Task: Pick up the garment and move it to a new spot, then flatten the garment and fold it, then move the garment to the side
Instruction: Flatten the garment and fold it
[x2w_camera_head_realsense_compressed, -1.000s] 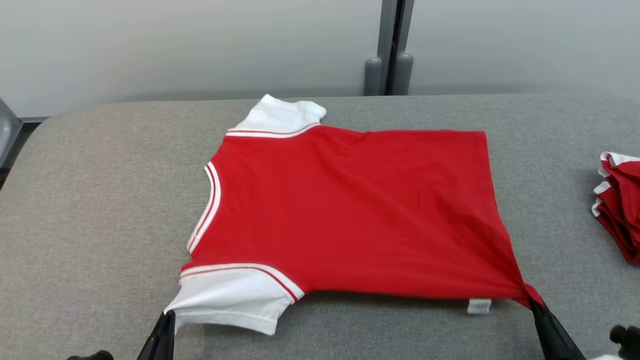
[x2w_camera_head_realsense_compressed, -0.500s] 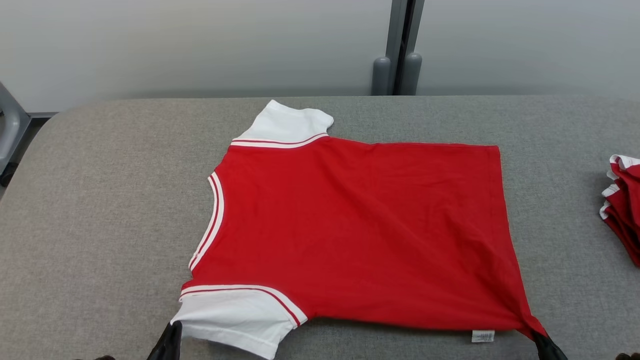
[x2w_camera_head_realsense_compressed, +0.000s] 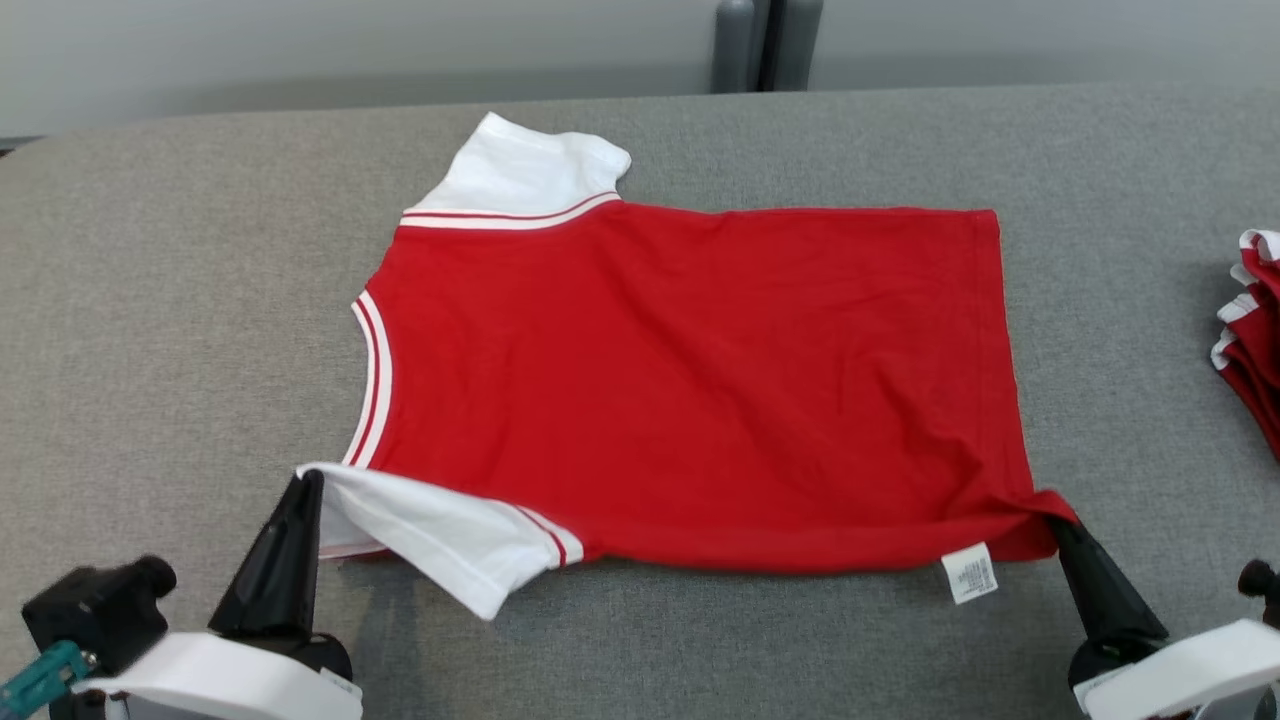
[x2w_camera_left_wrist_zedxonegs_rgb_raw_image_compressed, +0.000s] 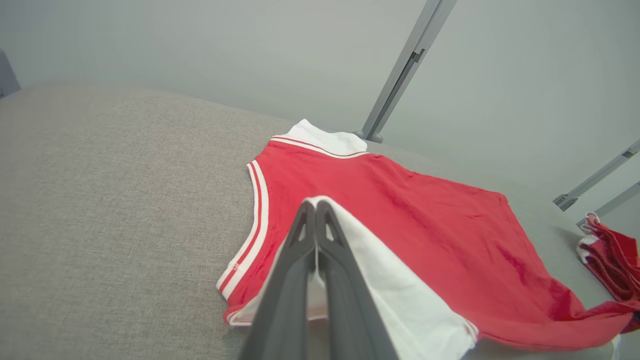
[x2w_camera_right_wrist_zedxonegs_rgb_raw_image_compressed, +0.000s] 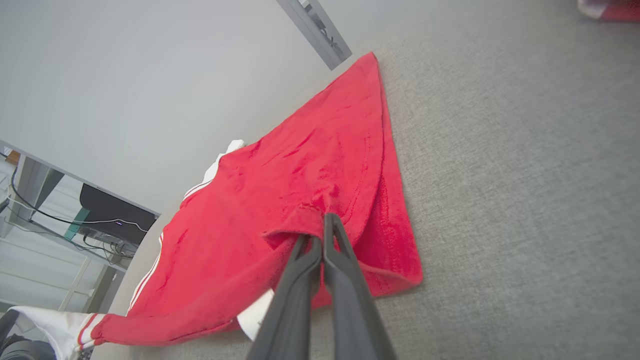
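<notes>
The garment lay spread flat across the middle of the table, collar toward the left edge and hem toward the right edge, well apart from a red pile at the right edge. The left pincer, pressed together, pinched the near white sleeve, which stood raised off the table and turned over. The right pincer, likewise pressed together, pinched the near hem corner, just beside the label. Flattening appeared done, and the step in hand was judged to be the start of the fold, with the near long side taken up at both ends. The next move would call for both pincers to carry that side a short way toward the far edge together, level and taut, and lay it on the near half before letting go.
</notes>
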